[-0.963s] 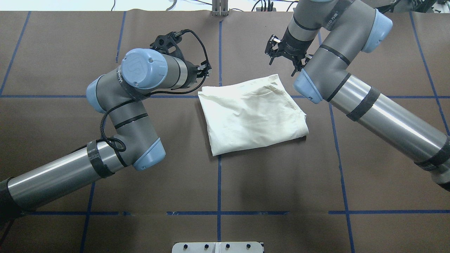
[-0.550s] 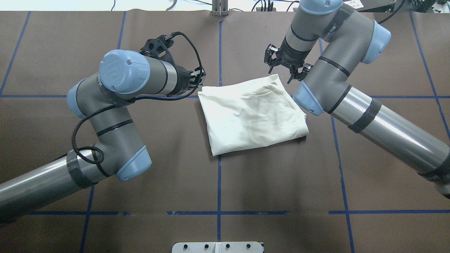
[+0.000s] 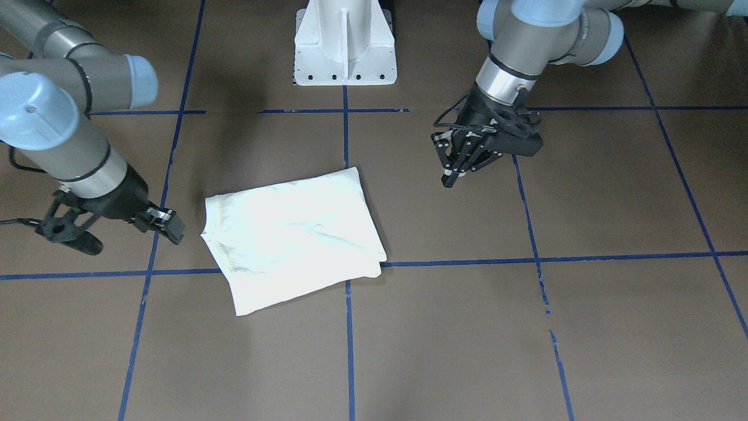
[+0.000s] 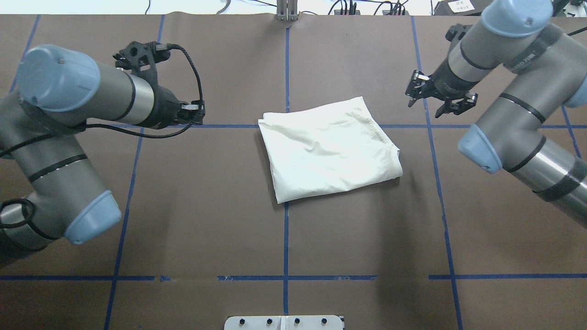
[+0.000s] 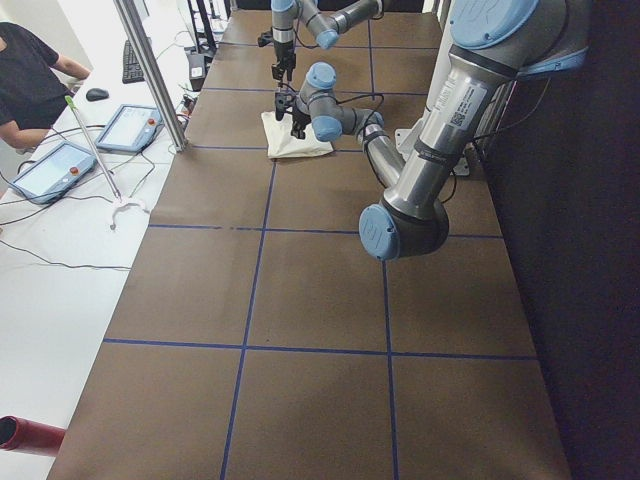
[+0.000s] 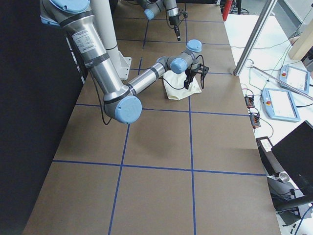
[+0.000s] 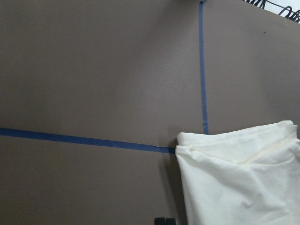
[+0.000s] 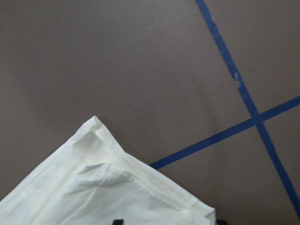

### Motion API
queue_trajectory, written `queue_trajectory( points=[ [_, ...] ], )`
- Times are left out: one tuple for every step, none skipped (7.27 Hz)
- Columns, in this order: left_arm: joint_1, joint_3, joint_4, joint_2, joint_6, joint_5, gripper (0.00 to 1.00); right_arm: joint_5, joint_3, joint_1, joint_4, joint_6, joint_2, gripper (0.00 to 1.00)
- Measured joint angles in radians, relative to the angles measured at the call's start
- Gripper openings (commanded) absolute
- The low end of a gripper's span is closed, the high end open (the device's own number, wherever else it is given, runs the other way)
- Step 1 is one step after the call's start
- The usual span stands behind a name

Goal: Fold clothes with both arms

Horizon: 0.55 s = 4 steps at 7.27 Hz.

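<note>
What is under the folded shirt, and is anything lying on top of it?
Under the shirt only the brown table cover shows, with blue tape lines running in beneath its edges. The patch it covers and its inner layers are hidden. Nothing lies on top.

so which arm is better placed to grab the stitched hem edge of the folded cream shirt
Likely the right. The hemmed edge of the folded cream shirt faces the right gripper, open on that side; the left gripper is shut, off the opposite side.

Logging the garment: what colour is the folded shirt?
Shirt: plain cream, no print showing; clearest in overhead view.
</note>
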<state>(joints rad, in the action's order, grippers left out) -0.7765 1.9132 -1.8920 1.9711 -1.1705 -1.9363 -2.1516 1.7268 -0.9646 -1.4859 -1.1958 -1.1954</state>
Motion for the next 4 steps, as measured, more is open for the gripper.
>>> queue_trajectory(
  points=[
    [-0.097, 0.019, 0.009, -0.081, 0.161, -0.103, 0.0, -0.019, 0.043, -0.06, 0.0, 0.133, -0.098, 0.73],
    [-0.205, 0.026, 0.014, -0.163, 0.344, -0.19, 0.01, -0.048, 0.069, -0.126, 0.001, 0.281, -0.191, 0.8],
    [-0.333, 0.013, 0.038, -0.228, 0.54, -0.241, 0.12, -0.075, 0.088, -0.206, -0.003, 0.466, -0.282, 1.0],
    [-0.453, -0.015, 0.078, -0.276, 0.728, -0.264, 0.4, -0.089, 0.101, -0.283, -0.014, 0.623, -0.351, 1.0]
  ],
)
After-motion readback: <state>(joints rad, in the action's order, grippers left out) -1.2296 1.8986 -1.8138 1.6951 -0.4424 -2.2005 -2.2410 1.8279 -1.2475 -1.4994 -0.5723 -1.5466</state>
